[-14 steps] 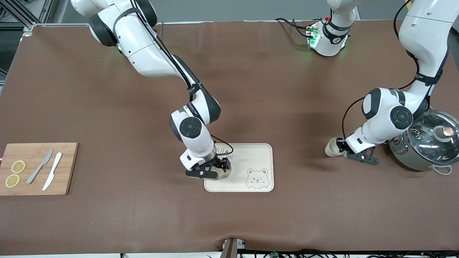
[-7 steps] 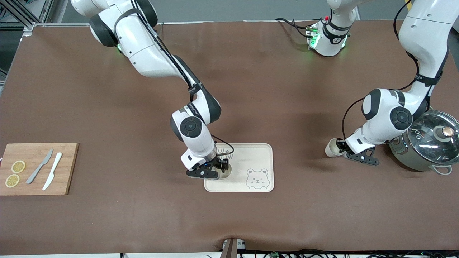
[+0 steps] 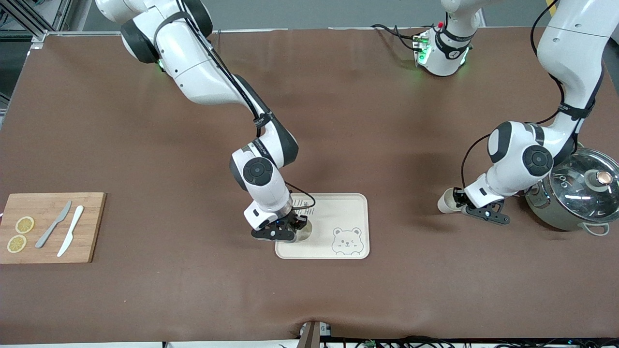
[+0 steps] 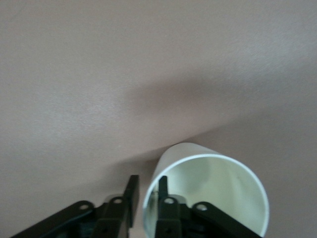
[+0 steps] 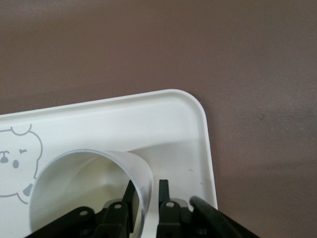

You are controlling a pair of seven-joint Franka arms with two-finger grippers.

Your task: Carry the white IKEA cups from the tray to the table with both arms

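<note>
On the tray (image 3: 338,212), at its corner nearest the right arm's end, one white cup (image 3: 303,234) stands upright; right gripper (image 3: 285,231) has its fingers (image 5: 132,201) narrowed across the rim wall, one inside, one outside. Second cup (image 3: 446,203) sits on the brown desk (image 3: 193,290) beside the steel pot (image 3: 575,193); left gripper (image 3: 471,209) straddles its wall with a slight gap, grip looks loosened. Cups look light, rigid, smooth, thin-walled and tapered: probably slippery, pinch the rim. Tray is matte cream with rounded corners
</note>
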